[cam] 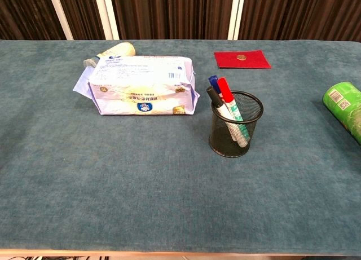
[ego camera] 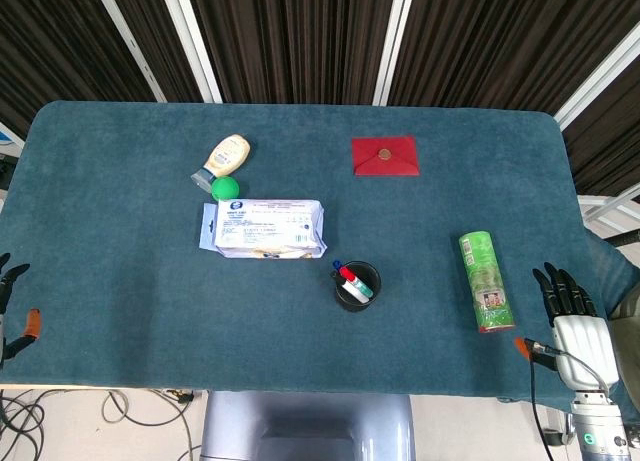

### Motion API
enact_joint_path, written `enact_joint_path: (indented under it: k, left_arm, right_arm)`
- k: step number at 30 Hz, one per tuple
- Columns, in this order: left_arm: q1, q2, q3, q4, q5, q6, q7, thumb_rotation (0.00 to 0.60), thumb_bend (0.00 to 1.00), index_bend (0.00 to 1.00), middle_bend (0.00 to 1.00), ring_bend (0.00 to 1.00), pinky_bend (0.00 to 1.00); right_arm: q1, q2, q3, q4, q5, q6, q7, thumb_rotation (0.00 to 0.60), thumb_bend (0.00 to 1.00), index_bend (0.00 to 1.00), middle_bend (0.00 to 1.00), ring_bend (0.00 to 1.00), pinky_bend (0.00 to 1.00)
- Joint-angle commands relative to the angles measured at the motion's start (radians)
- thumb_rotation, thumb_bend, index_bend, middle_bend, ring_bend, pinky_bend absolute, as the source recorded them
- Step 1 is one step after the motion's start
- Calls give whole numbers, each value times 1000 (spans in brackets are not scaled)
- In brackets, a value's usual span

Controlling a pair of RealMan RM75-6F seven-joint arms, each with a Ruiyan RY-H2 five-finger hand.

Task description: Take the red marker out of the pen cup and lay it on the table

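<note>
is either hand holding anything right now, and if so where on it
Nothing is held. The right hand rests at the table edge with its fingers apart, the left hand barely shows at the other edge, and the red marker stands untouched in the pen cup.

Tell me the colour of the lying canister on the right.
Green canister, with a red end; the head view shows it best.

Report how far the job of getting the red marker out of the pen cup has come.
Nothing looks done yet: the red-capped marker stands in the black mesh pen cup with the blue-capped and black-capped markers. Nothing is in hand: the left hand and the right hand rest at the table's edges, far from the cup, holding nothing. Reaching, gripping, lifting out and laying the marker on the teal cloth all remain.
</note>
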Motion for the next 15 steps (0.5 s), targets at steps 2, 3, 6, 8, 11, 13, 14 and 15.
enact_joint_path:
  k: [2, 3, 6, 8, 11, 13, 14, 15]
  left_arm:
    - [0, 0, 0, 0, 2, 1, 1, 600, 450, 153, 29, 78, 44]
    - [0, 0, 0, 0, 2, 1, 1, 600, 450, 152, 29, 78, 44]
    - [1, 0, 1, -1, 3, 2, 1, 600, 450, 152, 29, 78, 44]
    - [1, 0, 0, -1, 4, 3, 1, 600, 450, 152, 29, 78, 44]
    - [0, -1, 0, 0, 4, 3, 1, 600, 450, 153, 29, 78, 44]
    - [0, -1, -1, 0, 2, 1, 1, 600, 450, 153, 29, 78, 44]
    - [0, -1, -1, -1, 1, 0, 1, 600, 450, 153, 29, 78, 44]
    - [0, 0, -1, -1, 0, -1, 0, 600, 450, 152, 30, 78, 44]
  right_arm:
    - [0, 1, 0, -1, 0, 0, 0, 600, 230, 0, 0, 38, 162]
    - [0, 1, 0, -2, 0, 0, 0, 600, 230, 0, 0, 38, 162]
    - [0, 1, 0, -2, 0, -1, -1, 600, 229, 0, 0, 38, 162]
    - [2, 2, 1, -2, 3, -5, -1, 600, 229, 0, 0, 38, 162]
    - [-1, 3, 0, -2, 3, -2, 2, 600, 229, 0, 0, 38, 162]
    - [-1, 3, 2, -1, 4, -1, 2, 600, 228, 0, 0, 38, 162]
    - [-1, 3, 2, -1, 5, -1, 2, 600, 229, 0, 0, 38, 162]
    - [-1, 3, 3, -2, 6, -1, 2, 600, 229, 0, 0, 38, 162]
